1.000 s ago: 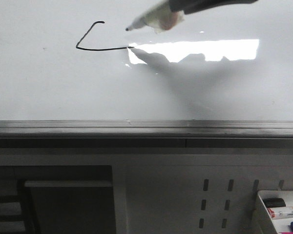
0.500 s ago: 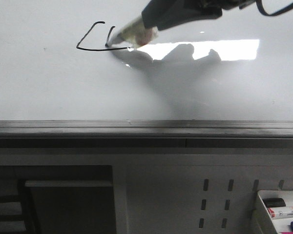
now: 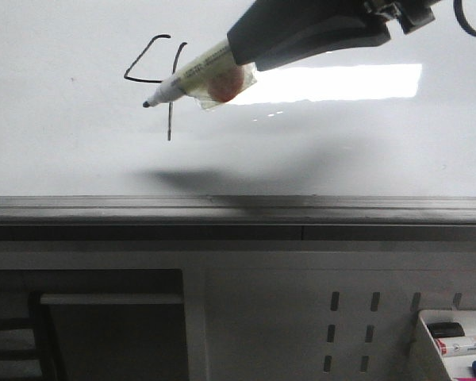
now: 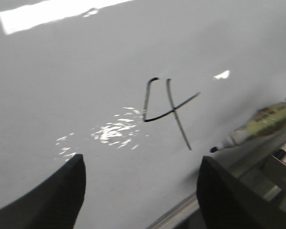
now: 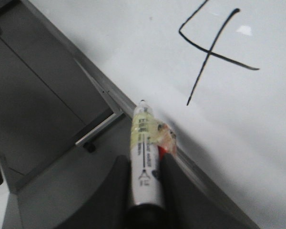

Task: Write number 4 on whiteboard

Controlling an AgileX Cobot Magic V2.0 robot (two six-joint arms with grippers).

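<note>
The number 4 [image 3: 170, 123] is drawn in thin black line on the whiteboard [image 3: 71, 151], with an angled left stroke, a bar and a long stem. My right gripper [image 3: 242, 44] is shut on a white marker [image 3: 192, 74], whose black tip points down-left, in front of the 4 and lifted off the board. In the right wrist view the marker [image 5: 144, 157] sits between the fingers, with the 4 [image 5: 209, 53] beyond it. My left gripper [image 4: 140, 191] is open and empty, facing the board, and sees the 4 [image 4: 174, 110] and the marker [image 4: 260, 125].
The board's grey metal lower rim [image 3: 222, 208] runs across the front view. Below it is a grey perforated panel [image 3: 353, 325] and a dark opening [image 3: 111, 333] at lower left. A white tray [image 3: 427, 345] with spare markers stands at lower right.
One second ago only the left stroke, the bar and the top of the stem were drawn. The marker then drew the rest of the vertical stem downward and has now lifted off the board toward the left.
</note>
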